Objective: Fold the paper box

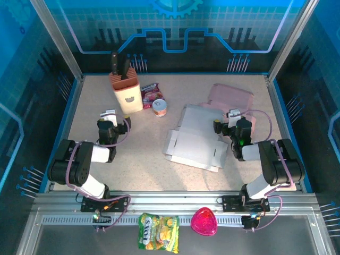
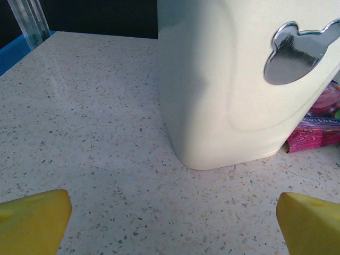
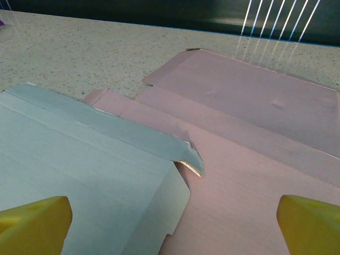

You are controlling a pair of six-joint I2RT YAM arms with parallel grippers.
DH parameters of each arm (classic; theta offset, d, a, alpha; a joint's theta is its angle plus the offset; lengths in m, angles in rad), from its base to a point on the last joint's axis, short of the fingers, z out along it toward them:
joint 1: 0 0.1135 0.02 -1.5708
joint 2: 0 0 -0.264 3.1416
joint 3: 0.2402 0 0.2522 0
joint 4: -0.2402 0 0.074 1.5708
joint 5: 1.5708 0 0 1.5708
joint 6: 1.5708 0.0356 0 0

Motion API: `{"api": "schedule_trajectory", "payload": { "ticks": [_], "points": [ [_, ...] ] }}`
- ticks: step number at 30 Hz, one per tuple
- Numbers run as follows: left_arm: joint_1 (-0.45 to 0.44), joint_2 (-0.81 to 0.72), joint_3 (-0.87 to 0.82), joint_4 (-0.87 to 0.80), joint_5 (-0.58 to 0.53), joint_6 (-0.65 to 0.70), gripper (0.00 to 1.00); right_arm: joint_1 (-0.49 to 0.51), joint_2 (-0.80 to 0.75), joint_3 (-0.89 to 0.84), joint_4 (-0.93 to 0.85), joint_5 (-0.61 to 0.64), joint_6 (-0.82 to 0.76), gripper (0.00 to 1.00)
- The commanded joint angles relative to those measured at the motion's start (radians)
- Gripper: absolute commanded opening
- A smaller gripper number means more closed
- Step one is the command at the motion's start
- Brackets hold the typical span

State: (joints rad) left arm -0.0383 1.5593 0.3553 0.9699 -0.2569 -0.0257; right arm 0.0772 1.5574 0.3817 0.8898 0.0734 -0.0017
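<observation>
The paper box [image 1: 195, 139] lies unfolded and flat in the middle of the table, its pale grey-white face up. A second flat sheet, pink [image 1: 232, 97], lies behind it to the right, partly under it. My right gripper [image 1: 233, 116] is at the box's right edge, low over the pink sheet. In the right wrist view the grey box [image 3: 79, 175] overlaps the pink sheet [image 3: 255, 159], and the right gripper [image 3: 172, 226] is open and holds nothing. My left gripper [image 1: 110, 117] hovers left of the box, open in the left wrist view [image 2: 172, 223], over bare table.
A cream knife block [image 1: 126, 90] [image 2: 239, 79] stands just ahead of the left gripper, with a pink snack packet [image 1: 151, 92] [image 2: 319, 127] and a small can [image 1: 159, 108] beside it. On the front rail lie a yellow-green snack bag [image 1: 158, 232] and a pink heart-shaped object [image 1: 204, 221].
</observation>
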Motion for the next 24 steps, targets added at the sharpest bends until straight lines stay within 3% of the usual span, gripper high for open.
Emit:
{"api": "schedule_trajectory", "payload": {
  "ticks": [1, 19, 21, 24],
  "points": [
    [0.007, 0.000, 0.005, 0.001, 0.000, -0.003, 0.99, -0.008, -0.016, 0.016, 0.003, -0.015, -0.018, 1.00],
    [0.008, -0.001, 0.003, 0.004, 0.005, -0.003, 0.99, -0.010, -0.017, 0.013, 0.008, -0.015, -0.018, 1.00],
    [0.003, -0.004, -0.028, 0.061, 0.032, 0.011, 0.99, -0.007, -0.021, -0.013, 0.052, 0.007, -0.013, 1.00],
    [-0.008, -0.053, -0.131, 0.227, -0.024, 0.009, 0.99, -0.008, -0.067, -0.107, 0.195, 0.097, 0.022, 1.00]
  ]
}}
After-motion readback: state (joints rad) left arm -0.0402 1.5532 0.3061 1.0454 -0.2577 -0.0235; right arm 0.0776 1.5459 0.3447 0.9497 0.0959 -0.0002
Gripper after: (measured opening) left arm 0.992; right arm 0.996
